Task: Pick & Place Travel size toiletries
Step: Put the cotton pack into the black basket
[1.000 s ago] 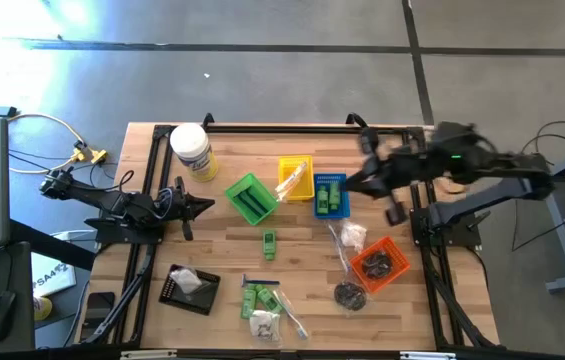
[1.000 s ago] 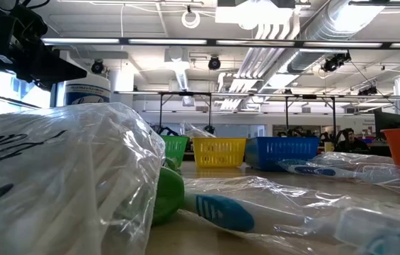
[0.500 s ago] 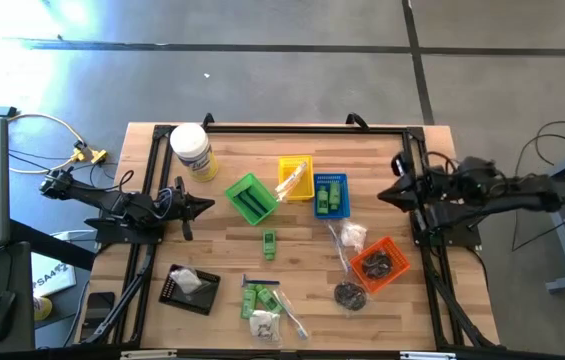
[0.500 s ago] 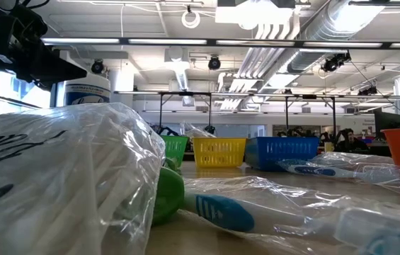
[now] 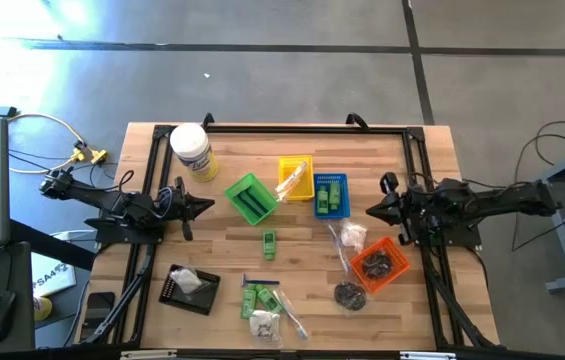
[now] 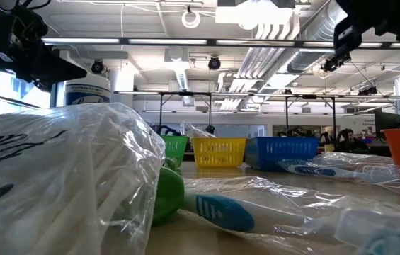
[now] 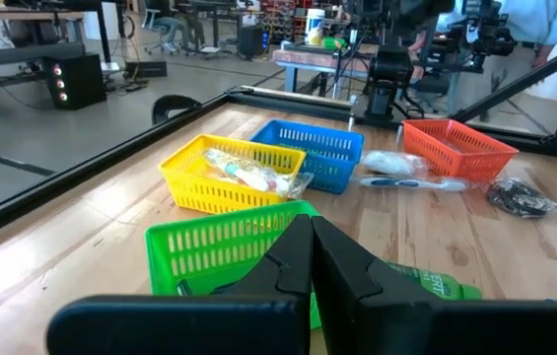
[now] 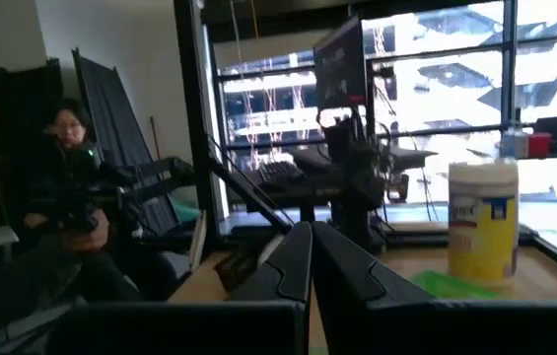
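Right gripper (image 5: 374, 208) is seen with fingers pressed together, empty, beside the meshed orange basket (image 5: 380, 262). Left gripper (image 5: 205, 207) likewise closed near the slatted green basket (image 5: 249, 198).

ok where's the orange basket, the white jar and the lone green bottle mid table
orange basket (image 5: 362, 268): high view, on its near-left rim
white jar (image 5: 188, 139): high view, on its lid
green bottle (image 5: 269, 245): high view, on the middle of its body

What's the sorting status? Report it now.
Done: green bottles sit in the blue basket, a wrapped item in the yellow basket.
In hand: nothing; left gripper and right gripper are shut and empty.
Left: a loose green bottle, the packets near the front edge.
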### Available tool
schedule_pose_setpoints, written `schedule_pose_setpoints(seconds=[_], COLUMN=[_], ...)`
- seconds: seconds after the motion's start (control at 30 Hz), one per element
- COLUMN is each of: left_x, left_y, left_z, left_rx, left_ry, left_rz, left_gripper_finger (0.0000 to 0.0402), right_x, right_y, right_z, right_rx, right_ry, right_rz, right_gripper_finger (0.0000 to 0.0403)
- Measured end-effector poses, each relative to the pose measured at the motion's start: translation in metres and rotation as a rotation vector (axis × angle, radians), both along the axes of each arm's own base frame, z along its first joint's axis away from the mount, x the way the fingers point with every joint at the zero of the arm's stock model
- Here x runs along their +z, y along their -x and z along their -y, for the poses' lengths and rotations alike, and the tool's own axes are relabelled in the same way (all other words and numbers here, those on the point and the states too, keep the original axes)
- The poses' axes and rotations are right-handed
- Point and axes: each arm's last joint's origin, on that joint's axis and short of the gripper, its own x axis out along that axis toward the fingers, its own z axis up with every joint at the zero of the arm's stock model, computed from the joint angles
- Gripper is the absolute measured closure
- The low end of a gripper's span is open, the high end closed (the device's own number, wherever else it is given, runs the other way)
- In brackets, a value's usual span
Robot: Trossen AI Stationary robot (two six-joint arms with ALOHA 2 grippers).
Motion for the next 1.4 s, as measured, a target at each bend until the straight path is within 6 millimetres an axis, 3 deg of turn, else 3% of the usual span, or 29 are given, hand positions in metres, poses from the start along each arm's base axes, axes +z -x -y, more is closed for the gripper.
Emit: schedule_pose_setpoints(seconds=[0.33,0.67,0.73,0.83,0.93,1.13,1.27,1.4], left_x=[0.0,0.002,0.01,0.037,0.057,0.085,0.097,0.102], left_y=[0.0,0.0,0.0,0.003,-0.001,-0.035,-0.077,-0.125], left_z=[0.0,0.0,0.0,0.002,0.005,0.017,0.034,0.054], left_rx=[0.003,0.004,-0.013,-0.101,-0.171,-0.189,-0.279,-0.367], left_ry=[0.042,0.074,0.091,0.159,0.172,0.135,0.127,0.154], left_rz=[0.01,0.044,0.083,0.175,0.168,-0.007,-0.172,-0.295], left_gripper_finger=[0.0402,0.0402,0.0402,0.0402,0.0402,0.0402,0.0389,0.0349], right_x=[-0.028,-0.03,-0.03,-0.03,-0.03,-0.03,-0.03,-0.03], right_y=[0.0,-0.001,-0.001,-0.001,-0.001,-0.001,-0.001,-0.001], right_z=[0.0,0.0,0.0,0.0,0.0,0.0,0.0,0.0], right_rx=[0.008,0.001,0.003,0.006,0.007,0.0,-0.001,0.002], right_ry=[0.01,0.005,0.0,-0.014,-0.014,0.003,0.01,0.012], right_rz=[-0.039,-0.048,-0.049,-0.052,-0.052,-0.049,-0.048,-0.048], right_gripper_finger=[0.0399,0.0399,0.0399,0.0399,0.0399,0.0399,0.0399,0.0399])
